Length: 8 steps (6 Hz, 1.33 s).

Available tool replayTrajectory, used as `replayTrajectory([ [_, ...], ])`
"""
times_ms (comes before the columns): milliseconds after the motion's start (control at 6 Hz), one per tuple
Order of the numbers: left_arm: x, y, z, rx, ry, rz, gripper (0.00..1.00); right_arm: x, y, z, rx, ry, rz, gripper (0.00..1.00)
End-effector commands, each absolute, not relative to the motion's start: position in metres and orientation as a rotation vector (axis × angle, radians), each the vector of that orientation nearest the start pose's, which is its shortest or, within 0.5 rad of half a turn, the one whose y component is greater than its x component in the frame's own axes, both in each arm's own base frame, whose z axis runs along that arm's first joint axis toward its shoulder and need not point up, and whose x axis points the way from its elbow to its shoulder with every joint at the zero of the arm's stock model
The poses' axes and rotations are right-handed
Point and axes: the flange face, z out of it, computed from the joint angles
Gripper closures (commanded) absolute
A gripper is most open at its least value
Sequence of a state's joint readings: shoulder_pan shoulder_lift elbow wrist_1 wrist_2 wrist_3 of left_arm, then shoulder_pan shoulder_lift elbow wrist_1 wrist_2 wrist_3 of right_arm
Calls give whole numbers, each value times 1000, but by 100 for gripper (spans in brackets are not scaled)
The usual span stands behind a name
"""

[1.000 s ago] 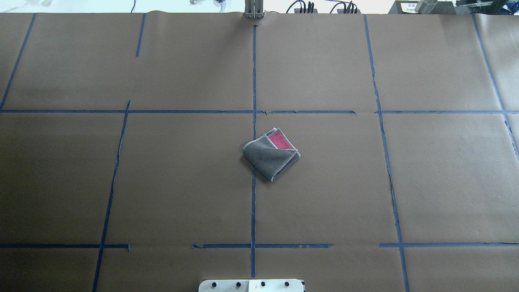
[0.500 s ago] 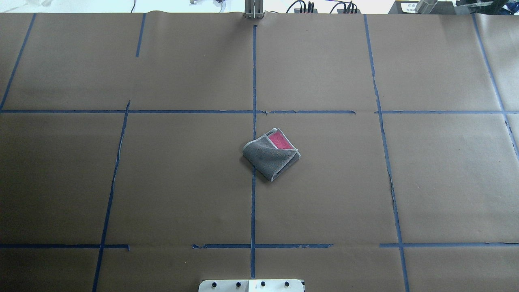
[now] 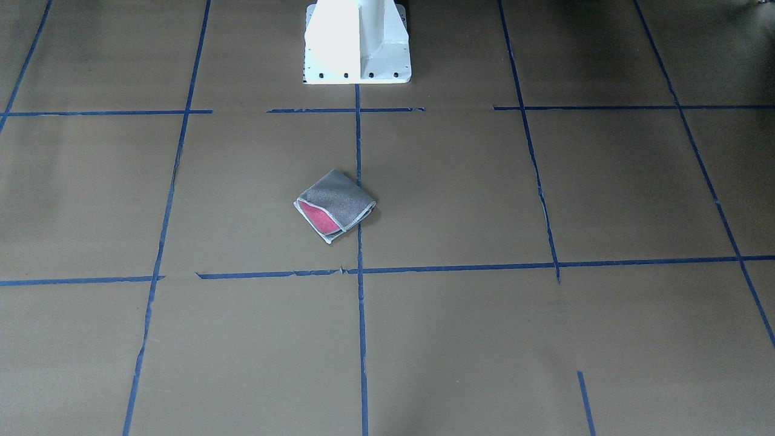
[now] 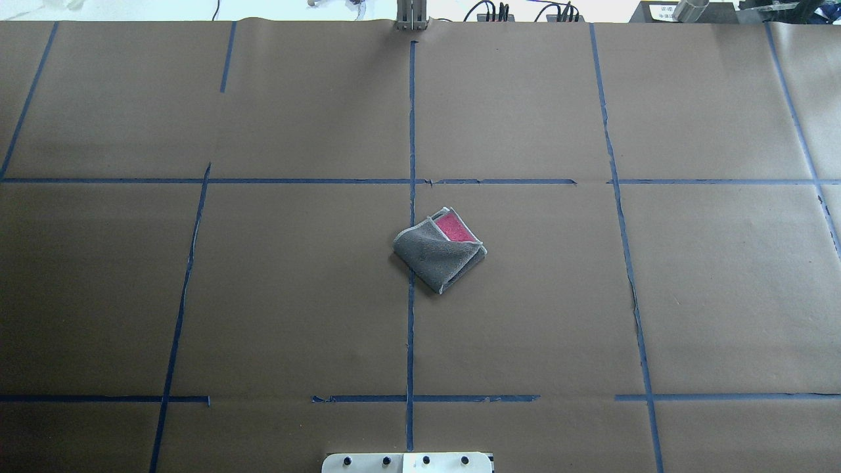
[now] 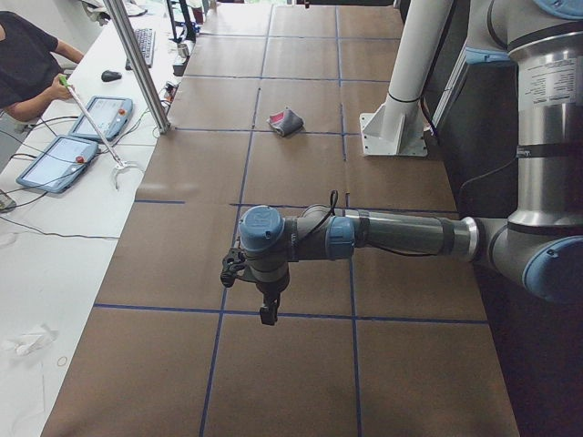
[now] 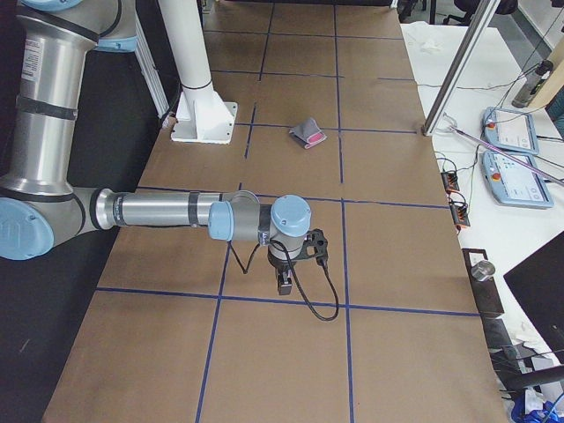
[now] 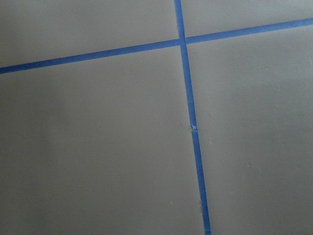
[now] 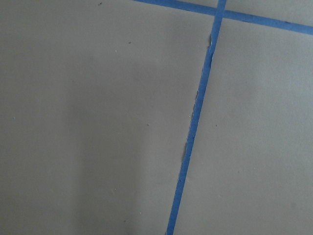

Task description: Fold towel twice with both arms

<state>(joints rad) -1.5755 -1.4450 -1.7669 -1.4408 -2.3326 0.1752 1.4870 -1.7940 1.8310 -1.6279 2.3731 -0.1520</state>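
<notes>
The towel (image 4: 439, 249) lies folded into a small square near the table's middle, grey face out with a pink patch showing at its far side. It also shows in the front view (image 3: 335, 206), the left side view (image 5: 286, 121) and the right side view (image 6: 307, 132). No arm shows in the overhead or front views. The left gripper (image 5: 267, 314) hangs over the table's left end, far from the towel. The right gripper (image 6: 283, 284) hangs over the right end, also far from it. I cannot tell whether either is open or shut. Both wrist views show only brown paper and blue tape.
The white pedestal base (image 3: 357, 42) stands at the robot's side of the table. Blue tape lines (image 4: 411, 131) grid the brown paper. An operator (image 5: 27, 64) with a stick, tablets (image 5: 64, 159) and a metal post (image 5: 137, 64) are along the far edge.
</notes>
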Motion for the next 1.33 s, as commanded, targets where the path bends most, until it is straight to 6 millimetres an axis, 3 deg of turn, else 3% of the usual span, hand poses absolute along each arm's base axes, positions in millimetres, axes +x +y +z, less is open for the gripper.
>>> replayTrajectory([
  [0, -63, -437, 632, 17, 807, 134, 0, 29, -401, 633, 10, -804, -215, 0],
  [333, -63, -453, 611, 57, 807, 150, 0, 31, -407, 621, 27, -799, -193, 0],
  [667, -63, -445, 629, 22, 805, 134, 0, 41, -406, 616, 23, -800, -118, 0],
  [1167, -62, -448, 618, 43, 805, 147, 0, 42, -405, 617, 23, -793, -119, 0],
])
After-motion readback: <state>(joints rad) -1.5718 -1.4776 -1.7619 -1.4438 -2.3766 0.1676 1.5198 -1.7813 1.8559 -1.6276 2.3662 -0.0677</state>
